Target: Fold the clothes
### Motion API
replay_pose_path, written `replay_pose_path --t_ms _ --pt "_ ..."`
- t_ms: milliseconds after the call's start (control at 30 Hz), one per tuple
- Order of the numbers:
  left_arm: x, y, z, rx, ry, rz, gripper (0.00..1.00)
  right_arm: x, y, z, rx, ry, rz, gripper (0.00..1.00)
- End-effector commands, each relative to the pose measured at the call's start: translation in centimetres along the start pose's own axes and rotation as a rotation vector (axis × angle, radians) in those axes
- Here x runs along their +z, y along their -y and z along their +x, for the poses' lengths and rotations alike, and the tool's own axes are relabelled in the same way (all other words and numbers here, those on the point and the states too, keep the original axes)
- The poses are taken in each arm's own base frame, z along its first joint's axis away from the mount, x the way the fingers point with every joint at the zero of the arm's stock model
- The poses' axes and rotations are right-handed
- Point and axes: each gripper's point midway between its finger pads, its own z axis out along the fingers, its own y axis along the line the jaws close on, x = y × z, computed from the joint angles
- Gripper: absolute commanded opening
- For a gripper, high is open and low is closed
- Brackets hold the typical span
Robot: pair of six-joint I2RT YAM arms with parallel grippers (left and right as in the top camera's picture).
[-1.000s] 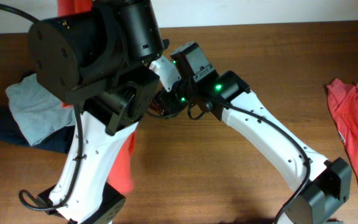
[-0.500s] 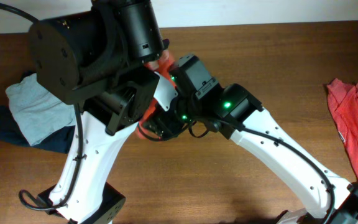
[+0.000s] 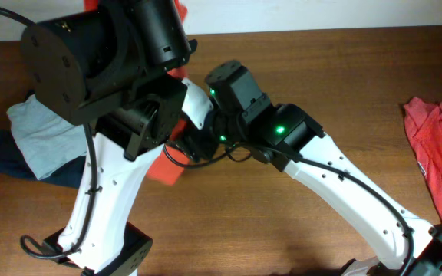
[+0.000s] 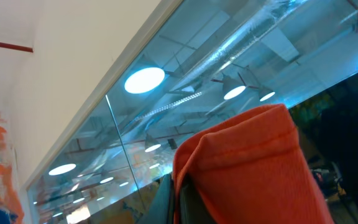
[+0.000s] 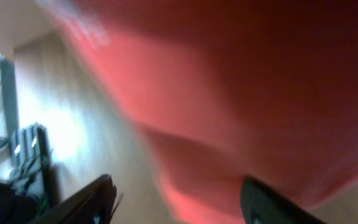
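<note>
Red garment (image 4: 247, 162) clamped in L jaws; R jaws apart, right by it.

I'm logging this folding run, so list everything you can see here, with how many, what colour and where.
table: one, brown wood, under everything
shirt: one, pale grey-blue, folded on top of the pile at the left side of the table
dark garment: one, navy, under the shirt in that pile
red garment: one, coral red, loose at the right edge of the table
orange garment: one, orange-red, hanging between the two arms, pinched in the left gripper
left arm: one, black and white, raised close to the overhead camera
right arm: one, white and black with green lights, reaching in from the lower right
right gripper: one, dark fingers apart, blurred red cloth close in front
</note>
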Motion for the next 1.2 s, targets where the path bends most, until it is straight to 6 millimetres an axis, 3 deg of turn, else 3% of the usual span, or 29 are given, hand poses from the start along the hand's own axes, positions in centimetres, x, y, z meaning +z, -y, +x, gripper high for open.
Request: replay_pose_path --t_ms 0,100,167,233,367,433,567,667,767,900,933,967,1033,1167 --pt "-0.6 -2.9 -1.3 -0.043 0.028 -0.033 0.00 1.6 1.8 -1.0 -0.028 0.035 0.069 0.69" --pt "-1.1 -3.2 -2.0 -0.074 0.040 -0.036 0.00 4.4 3.9 -0.4 0.012 0.032 0.119 0.68" --pt "-1.1 -3.3 -2.1 -0.057 0.040 -0.036 0.00 5.1 6.5 0.7 0.070 0.003 0.221 0.69" --pt "-1.2 -3.6 -2.1 -0.059 0.040 -0.039 0.00 4.1 9.2 1.0 0.100 0.002 0.303 0.69" --pt "-1.2 -3.6 -2.0 -0.059 0.034 -0.040 0.00 1.1 12.4 1.1 0.139 0.016 0.384 0.70" --pt "-1.2 -3.6 -2.0 -0.059 0.034 -0.040 0.00 -1.0 13.8 2.3 0.204 -0.014 0.408 0.70" --pt "-1.1 -3.6 -2.0 -0.049 0.033 -0.039 0.00 -3.0 10.5 3.6 0.261 -0.065 0.243 0.72" --pt "-1.1 -3.5 -2.0 -0.048 0.033 -0.038 0.00 -4.5 5.5 2.1 0.249 -0.027 0.054 0.73" --pt "-1.1 -3.5 -2.0 -0.033 0.033 -0.038 0.00 -5.3 1.9 1.3 0.218 -0.020 -0.034 0.72" --pt "-1.1 -3.5 -2.1 -0.033 0.040 -0.037 0.00 -4.2 -2.6 1.8 0.144 -0.071 -0.121 0.72" --pt "-1.1 -3.5 -2.1 -0.033 0.043 -0.037 0.00 -3.0 -4.6 2.1 0.111 -0.098 -0.165 0.72" --pt "-1.1 -3.5 -2.1 -0.033 0.044 -0.037 0.00 -2.4 -5.1 2.4 0.096 -0.111 -0.171 0.73" --pt "-1.1 -3.5 -2.1 -0.033 0.043 -0.037 0.00 -0.6 -5.7 3.4 0.062 -0.162 -0.133 0.91" --pt "-1.1 -3.5 -2.1 -0.033 0.044 -0.037 0.00 2.2 -2.9 4.1 0.058 -0.197 0.086 0.92"
